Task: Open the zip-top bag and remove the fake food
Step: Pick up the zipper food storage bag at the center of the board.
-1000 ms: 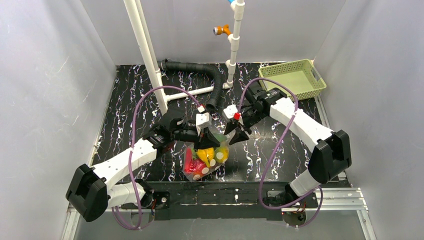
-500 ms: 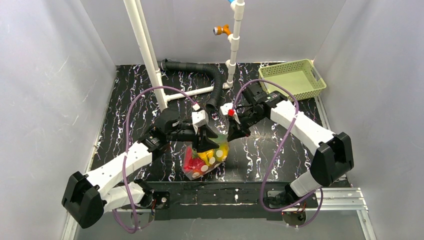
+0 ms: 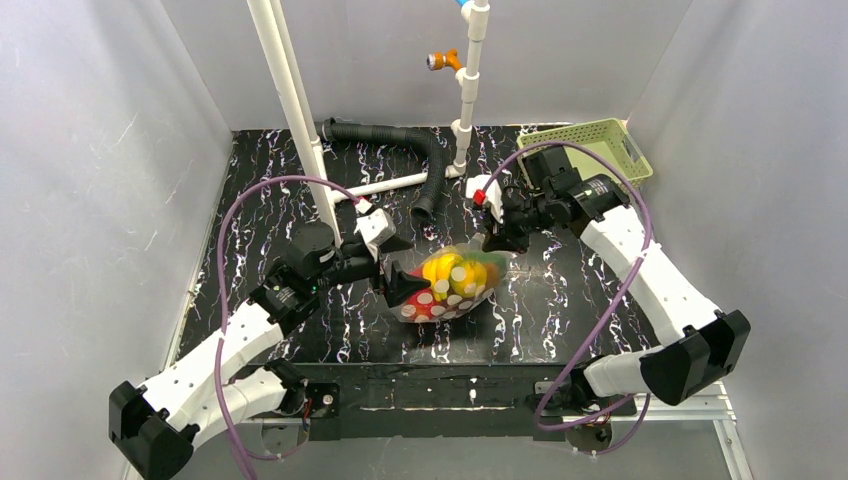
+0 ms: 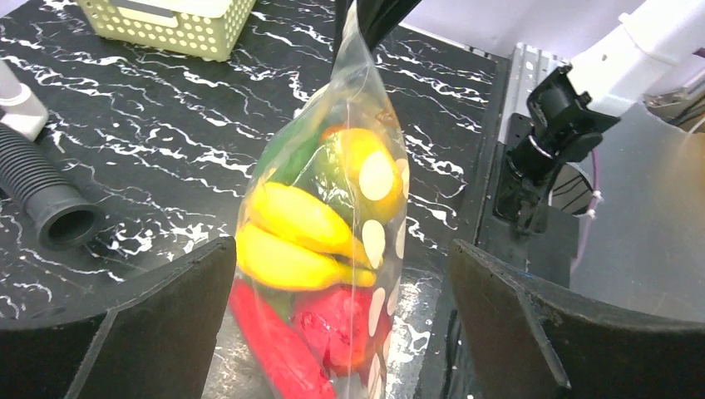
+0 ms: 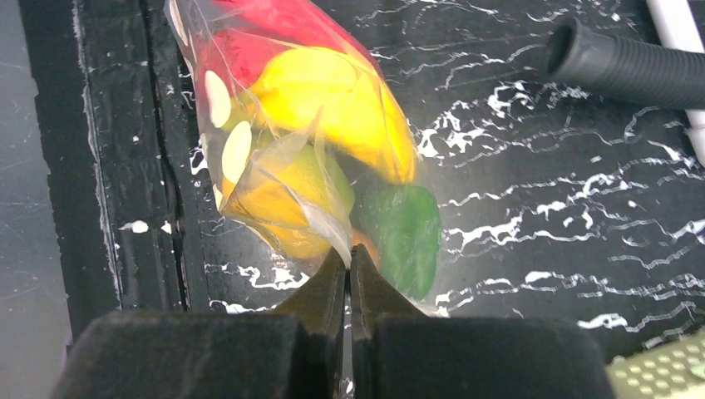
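My right claw point(image 5: 349, 264) is clamped on the top edge of the zip-top bag point(image 3: 450, 283), clear crinkly plastic with pale round dots, over the black, white-veined surface point(image 3: 250, 190). My left claw point(image 4: 332, 332) stands wide apart, flanking its lower end. Glossy yellow, green and red fake food point(image 4: 299, 241) bulges inside.

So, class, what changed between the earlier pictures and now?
The right fingers closed on one end of the bag and pulled it rightward, away from the near edge. The left fingers let go and opened, and now sit either side of the bag's other end. The basket and hose stayed put.
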### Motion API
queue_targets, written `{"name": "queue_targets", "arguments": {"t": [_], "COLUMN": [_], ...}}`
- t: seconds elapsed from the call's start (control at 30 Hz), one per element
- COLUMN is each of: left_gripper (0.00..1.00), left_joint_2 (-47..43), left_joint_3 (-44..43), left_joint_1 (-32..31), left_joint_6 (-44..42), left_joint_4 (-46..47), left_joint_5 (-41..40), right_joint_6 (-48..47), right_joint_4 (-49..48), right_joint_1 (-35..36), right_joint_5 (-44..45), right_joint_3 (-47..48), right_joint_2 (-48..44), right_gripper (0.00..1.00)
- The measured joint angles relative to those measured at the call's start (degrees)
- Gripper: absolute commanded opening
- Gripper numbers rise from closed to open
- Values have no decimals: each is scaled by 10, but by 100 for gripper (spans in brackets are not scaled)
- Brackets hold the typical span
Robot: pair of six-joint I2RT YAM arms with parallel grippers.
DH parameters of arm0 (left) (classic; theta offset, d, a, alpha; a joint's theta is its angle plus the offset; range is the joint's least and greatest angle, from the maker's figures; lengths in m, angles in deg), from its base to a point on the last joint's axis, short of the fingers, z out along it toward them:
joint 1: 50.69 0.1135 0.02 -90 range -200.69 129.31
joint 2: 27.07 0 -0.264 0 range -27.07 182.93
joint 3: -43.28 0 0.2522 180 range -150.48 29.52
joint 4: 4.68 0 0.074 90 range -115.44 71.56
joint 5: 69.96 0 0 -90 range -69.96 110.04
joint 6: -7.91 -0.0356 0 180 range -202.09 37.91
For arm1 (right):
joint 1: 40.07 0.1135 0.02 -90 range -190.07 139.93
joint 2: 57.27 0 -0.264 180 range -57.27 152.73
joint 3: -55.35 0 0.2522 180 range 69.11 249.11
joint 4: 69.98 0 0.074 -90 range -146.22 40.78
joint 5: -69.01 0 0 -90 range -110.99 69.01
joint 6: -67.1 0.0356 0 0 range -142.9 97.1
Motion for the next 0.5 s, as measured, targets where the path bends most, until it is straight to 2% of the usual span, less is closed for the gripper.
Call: {"name": "queue_targets", "arguments": {"t": [0.13, 0.3, 0.5], "left_gripper": [98, 98, 98], "left_joint_2": [14, 51, 95], "left_joint_3": [-16, -34, -32], "left_joint_1": [2, 2, 1], "left_joint_6": [-5, -15, -53], "left_joint_4": [-14, -3, 71], "left_joint_5": [-9, -8, -9], "right_joint_6": [29, 63, 86], "right_joint_4": [37, 96, 108], "right_joint_1": [4, 31, 69], "right_joint_5": [36, 66, 67], "right_joint_3": [50, 157, 168], "right_joint_2": [9, 66, 89], "right_gripper": [1, 1, 1]}}
